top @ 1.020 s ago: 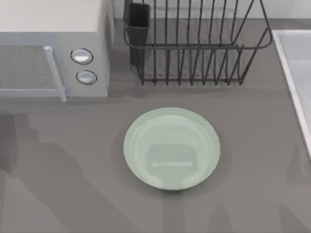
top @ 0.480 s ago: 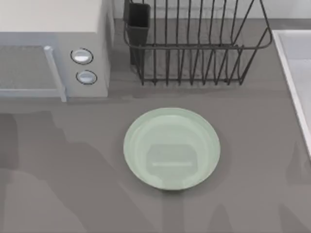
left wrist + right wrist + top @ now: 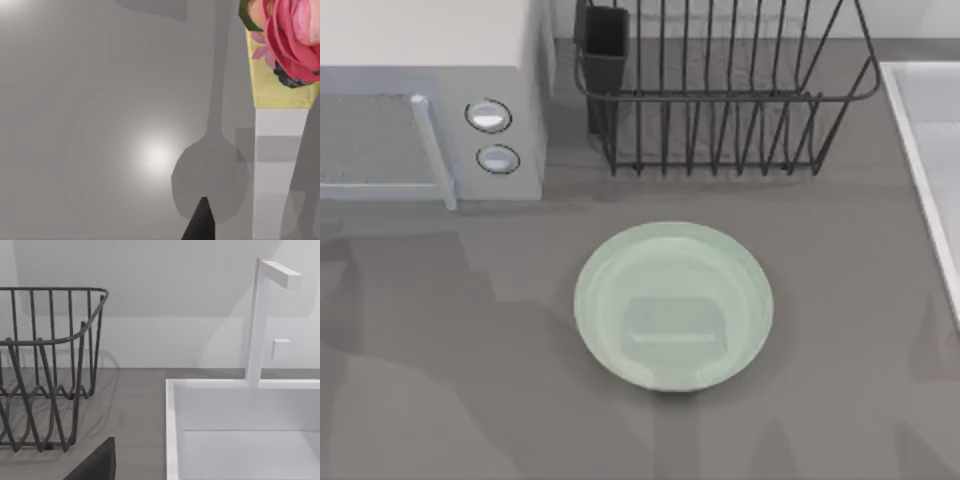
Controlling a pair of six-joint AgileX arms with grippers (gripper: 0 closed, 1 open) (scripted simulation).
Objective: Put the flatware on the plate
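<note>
Grey countertop (image 3: 440, 400) fills my top view, with a pale green plate (image 3: 673, 305) lying bare at its centre so the flatware can land flat on it; I cannot find the spoon itself. Behind the plate stand a wire dish rack (image 3: 720, 90) with a dark cup (image 3: 605, 45) in one corner, a microwave (image 3: 430, 100) to the left, and a white sink (image 3: 240, 430), apparently holding nothing, ahead of my right wrist camera. A dark fingertip (image 3: 200, 222) of my left gripper hangs over bare counter near a flowered box (image 3: 282, 55), and I cannot tell whether either set of jaws is spread or closed.
</note>
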